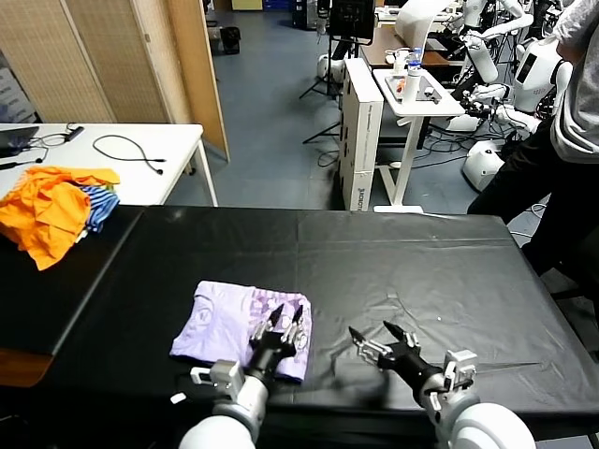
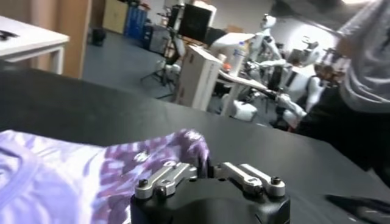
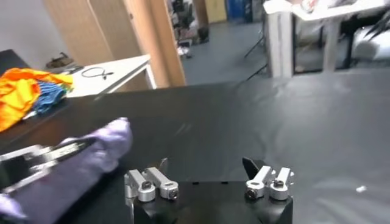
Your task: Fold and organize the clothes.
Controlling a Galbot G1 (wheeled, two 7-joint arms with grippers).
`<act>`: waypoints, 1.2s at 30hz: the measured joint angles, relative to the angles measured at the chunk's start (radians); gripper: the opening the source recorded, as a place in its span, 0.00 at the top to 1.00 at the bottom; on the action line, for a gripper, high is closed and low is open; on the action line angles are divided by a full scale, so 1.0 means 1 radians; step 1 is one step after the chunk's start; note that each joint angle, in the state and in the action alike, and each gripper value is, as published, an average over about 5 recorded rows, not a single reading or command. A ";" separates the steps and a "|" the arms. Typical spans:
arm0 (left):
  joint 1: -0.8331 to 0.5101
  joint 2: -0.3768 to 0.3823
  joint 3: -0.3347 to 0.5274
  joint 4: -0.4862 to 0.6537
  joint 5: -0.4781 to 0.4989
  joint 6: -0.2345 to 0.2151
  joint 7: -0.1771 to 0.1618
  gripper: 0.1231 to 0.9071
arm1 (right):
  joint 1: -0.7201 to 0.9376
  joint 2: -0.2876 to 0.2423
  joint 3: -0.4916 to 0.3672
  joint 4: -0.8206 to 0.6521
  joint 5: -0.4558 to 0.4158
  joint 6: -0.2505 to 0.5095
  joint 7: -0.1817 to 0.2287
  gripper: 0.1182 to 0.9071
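Presently the T-shirt (image 1: 241, 323) lay folded on the black tabletop (image 1: 421, 262), toward its near edge. The left gripper (image 1: 288, 315) stood over the shirt's right edge, fingers parted, nothing held. The right gripper (image 1: 372, 334) waited beside it, fingers spread wide, empty. Recommended: lift straight up, avoiding any snag that would disturb the fold

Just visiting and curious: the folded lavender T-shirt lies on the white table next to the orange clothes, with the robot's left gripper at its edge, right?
Not quite. The head view shows the lavender T-shirt lying on the black table, apart from the orange clothes. The left gripper is indeed at its edge.
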 joint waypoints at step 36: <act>0.009 0.130 -0.182 -0.022 0.046 -0.060 -0.020 0.00 | 0.292 0.099 -0.305 -0.275 0.135 -0.037 0.005 0.79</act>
